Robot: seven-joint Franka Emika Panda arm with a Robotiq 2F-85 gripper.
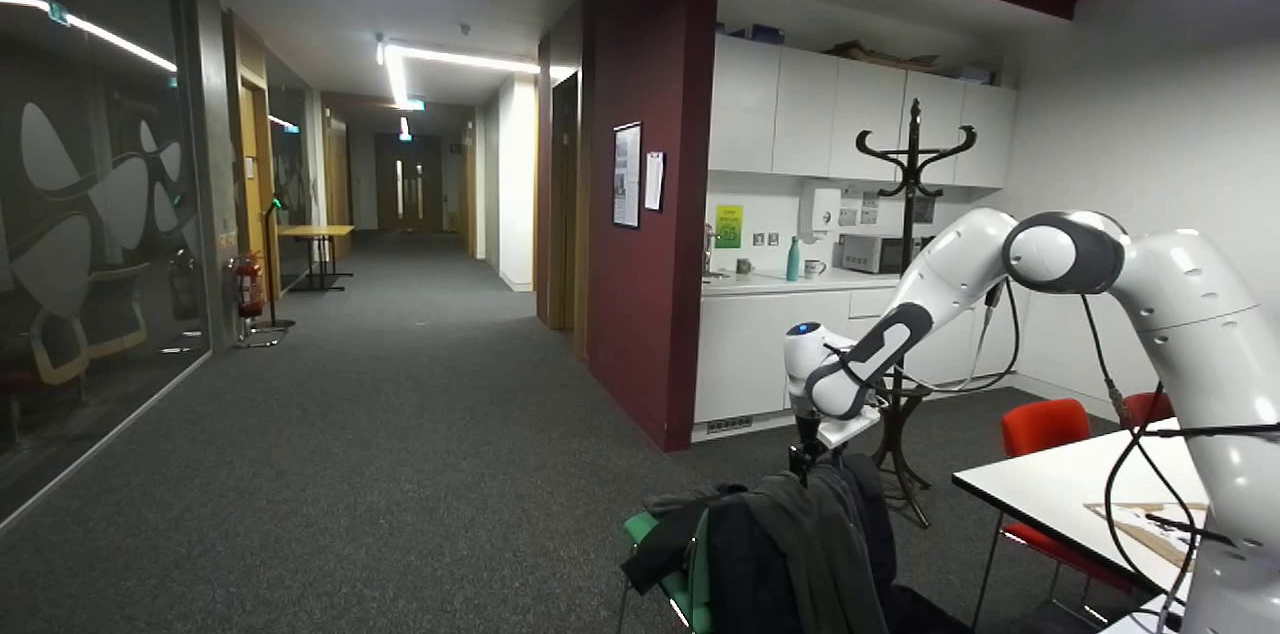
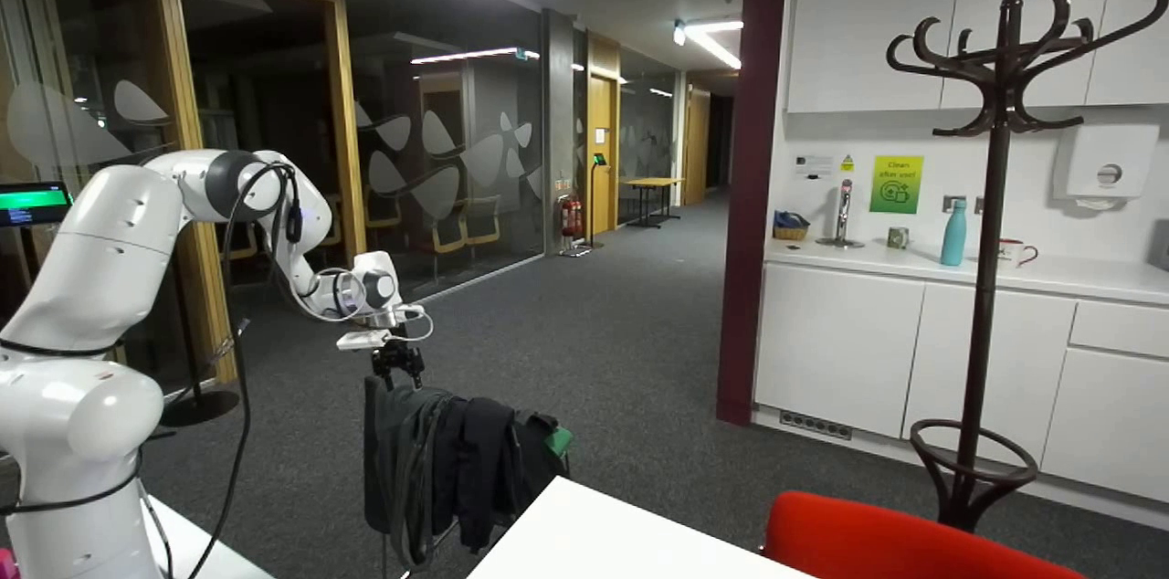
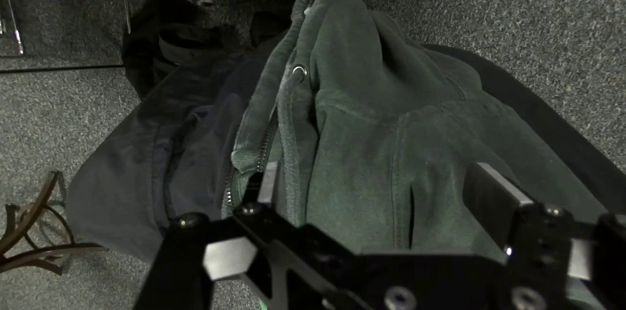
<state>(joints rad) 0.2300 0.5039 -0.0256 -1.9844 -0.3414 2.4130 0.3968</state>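
Note:
My gripper (image 3: 381,185) is open in the wrist view, its two flat fingers wide apart. Dark green hooded sweatshirt (image 3: 362,143) cloth lies beneath and between the fingers; its zip and drawstring run beside the left finger. Whether the fingers touch the cloth I cannot tell. In both exterior views the gripper (image 1: 803,462) (image 2: 398,364) points down just at the top of the sweatshirt (image 1: 800,524) (image 2: 408,442). The sweatshirt hangs over a chair back together with a dark coat (image 3: 195,119). The green chair (image 1: 640,526) is mostly hidden under the clothes.
A white table (image 1: 1060,474) stands near the clothes, with a red chair (image 1: 1045,429) at it. A dark wooden coat stand (image 2: 991,268) rises before the kitchen counter (image 2: 849,259); its foot shows in the wrist view (image 3: 34,246). A teal bottle (image 2: 953,235) stands on the counter.

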